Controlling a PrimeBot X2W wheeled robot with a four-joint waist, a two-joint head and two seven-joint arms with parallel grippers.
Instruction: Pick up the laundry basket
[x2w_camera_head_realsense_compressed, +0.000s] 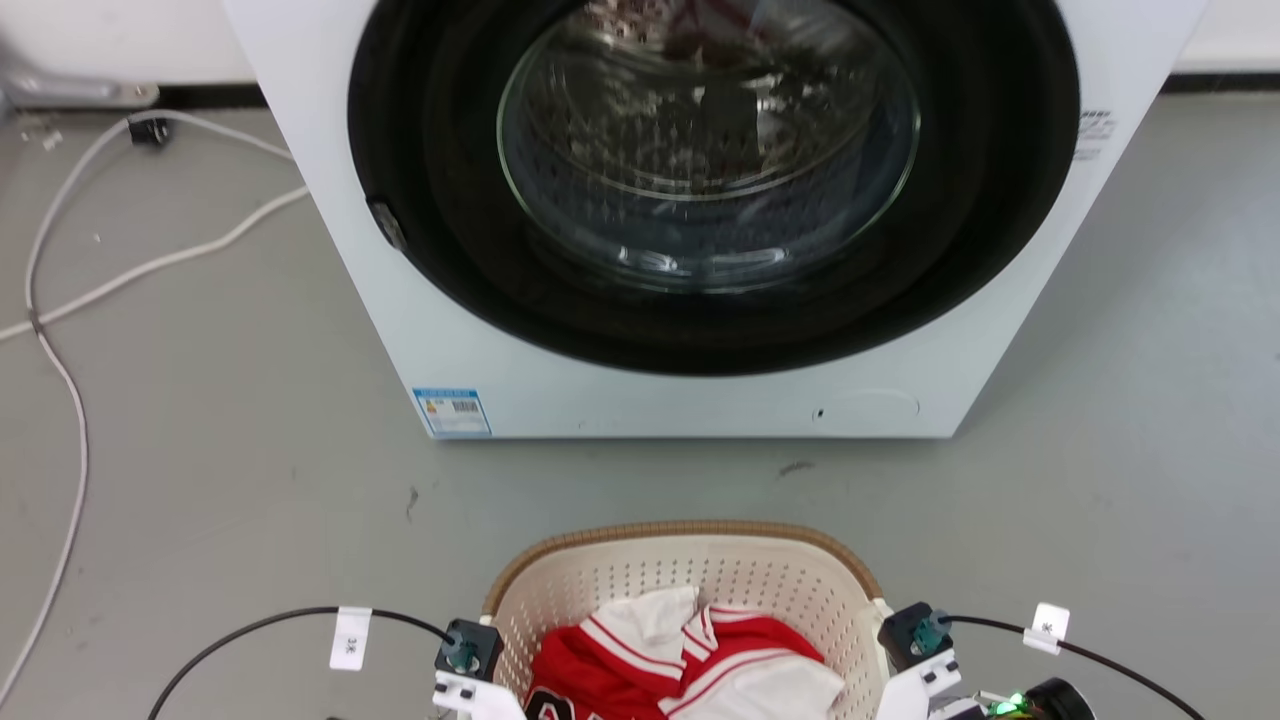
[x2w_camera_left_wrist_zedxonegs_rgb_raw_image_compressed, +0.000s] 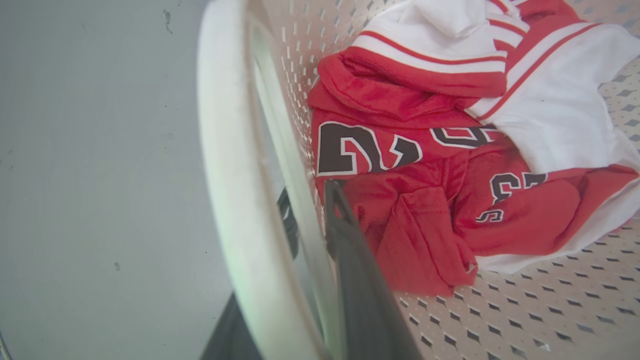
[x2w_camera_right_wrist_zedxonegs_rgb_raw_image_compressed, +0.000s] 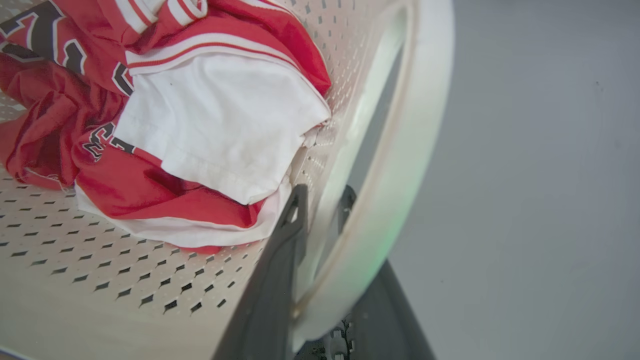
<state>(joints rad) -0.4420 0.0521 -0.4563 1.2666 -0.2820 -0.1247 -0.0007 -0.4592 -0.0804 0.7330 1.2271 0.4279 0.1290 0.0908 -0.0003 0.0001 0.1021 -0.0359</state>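
The laundry basket (x2w_camera_head_realsense_compressed: 690, 570), cream-white and perforated with a brown woven rim, stands on the grey floor at the bottom of the head view, in front of the washing machine. Red and white jerseys (x2w_camera_left_wrist_zedxonegs_rgb_raw_image_compressed: 425, 165) lie inside it. My left gripper (x2w_camera_left_wrist_zedxonegs_rgb_raw_image_compressed: 307, 192) is shut on the basket's left wall just below the white handle (x2w_camera_left_wrist_zedxonegs_rgb_raw_image_compressed: 225, 150), one finger inside and one outside. My right gripper (x2w_camera_right_wrist_zedxonegs_rgb_raw_image_compressed: 324, 195) is shut the same way on the right wall under its handle (x2w_camera_right_wrist_zedxonegs_rgb_raw_image_compressed: 415, 140). Both wrists flank the basket in the head view.
A white front-loading washing machine (x2w_camera_head_realsense_compressed: 700, 400) with its round glass door (x2w_camera_head_realsense_compressed: 705, 150) closed stands close behind the basket. White cables (x2w_camera_head_realsense_compressed: 60, 300) trail over the floor at the left. Grey floor lies open on both sides of the basket.
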